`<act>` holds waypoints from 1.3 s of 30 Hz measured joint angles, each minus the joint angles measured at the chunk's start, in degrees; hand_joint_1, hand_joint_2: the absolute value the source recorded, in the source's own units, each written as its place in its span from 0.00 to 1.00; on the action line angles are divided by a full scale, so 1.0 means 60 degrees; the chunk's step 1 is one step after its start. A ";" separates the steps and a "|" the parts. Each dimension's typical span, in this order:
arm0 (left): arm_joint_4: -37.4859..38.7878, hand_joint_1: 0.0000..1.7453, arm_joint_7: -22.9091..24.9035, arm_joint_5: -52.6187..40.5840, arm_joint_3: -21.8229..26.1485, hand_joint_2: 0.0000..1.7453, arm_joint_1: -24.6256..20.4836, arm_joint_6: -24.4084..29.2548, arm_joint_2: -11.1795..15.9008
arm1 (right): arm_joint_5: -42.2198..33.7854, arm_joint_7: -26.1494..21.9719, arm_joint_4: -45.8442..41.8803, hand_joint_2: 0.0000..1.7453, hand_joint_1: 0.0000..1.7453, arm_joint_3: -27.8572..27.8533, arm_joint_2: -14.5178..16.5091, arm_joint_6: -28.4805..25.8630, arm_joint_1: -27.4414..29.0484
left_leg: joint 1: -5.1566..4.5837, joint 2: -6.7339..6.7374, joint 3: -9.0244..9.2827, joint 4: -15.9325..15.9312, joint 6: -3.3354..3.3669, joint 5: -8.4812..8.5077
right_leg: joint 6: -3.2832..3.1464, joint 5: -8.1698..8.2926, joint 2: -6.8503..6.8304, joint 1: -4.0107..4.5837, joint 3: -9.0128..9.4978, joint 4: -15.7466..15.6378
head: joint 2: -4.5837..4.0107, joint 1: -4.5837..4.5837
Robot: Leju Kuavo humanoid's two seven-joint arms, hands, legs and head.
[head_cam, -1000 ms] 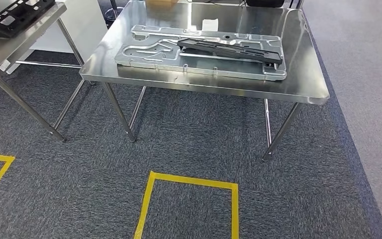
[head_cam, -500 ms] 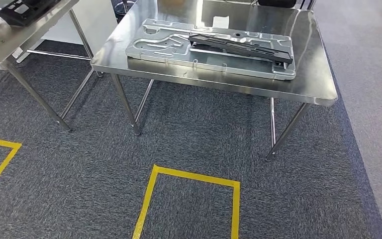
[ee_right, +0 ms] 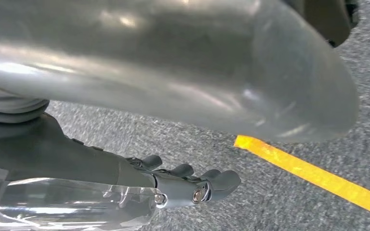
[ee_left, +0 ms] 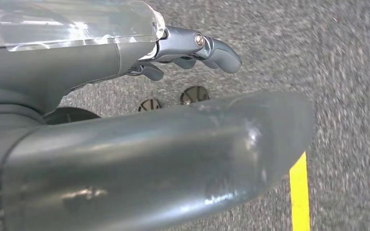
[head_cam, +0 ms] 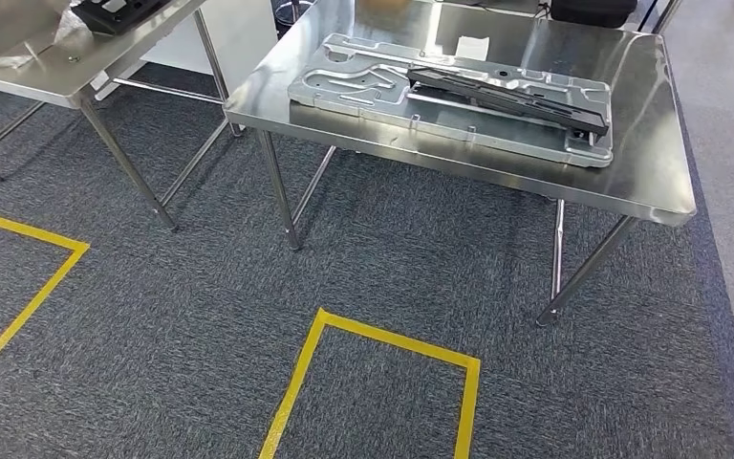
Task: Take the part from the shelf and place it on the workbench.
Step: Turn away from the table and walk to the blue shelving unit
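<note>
A long black part lies across a silver stamped plate on the steel workbench at the upper centre of the head view. Another black part lies on a second steel table at the upper left, cut off by the picture's edge. My left hand hangs over the grey carpet with its fingers extended and nothing in it. My right hand hangs the same way, its fingers apart and holding nothing.
Yellow tape marks a square on the carpet in front of the workbench and another to the left. A grey bundle sits on the left table. White paper and a black case lie at the workbench's far side.
The whole head view has shifted: both tables and the tape squares now sit further right in the picture, so the camera has turned left. Nothing on the tables has moved.
</note>
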 joint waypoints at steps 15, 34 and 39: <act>0.0000 0.00 0.0004 0.0342 0.0032 0.00 -0.0009 0.0216 -0.0067 | 0.0256 0.0295 0.0038 0.00 0.00 -0.0328 0.0039 0.0120 -0.0073 | -0.0010 0.0941 0.0439 -0.0095 0.0144 -0.0385 | 0.0227 0.0010 -0.1296 0.0078 -0.0109 0.0120 | -0.0002 -0.0031; 0.0000 0.00 -0.0046 0.0471 0.0077 0.00 -0.0090 0.0291 -0.0168 | 0.0352 0.0305 0.0056 0.00 0.00 -0.0476 0.0051 0.0145 -0.0066 | -0.0015 0.0395 -0.0608 0.1590 -0.0087 -0.1146 | -0.0207 0.0146 -0.0304 0.0030 -0.0139 -0.0093 | -0.0002 -0.0019; 0.0000 0.00 -0.0057 0.0503 0.0079 0.00 -0.0051 0.0294 -0.0165 | 0.0357 0.0321 0.0063 0.00 0.00 -0.0479 0.0054 0.0146 -0.0064 | 0.0127 0.0649 -0.0662 0.1890 -0.0242 -0.0964 | -0.0149 0.0074 -0.0903 0.0028 -0.0136 -0.0042 | -0.0002 -0.0039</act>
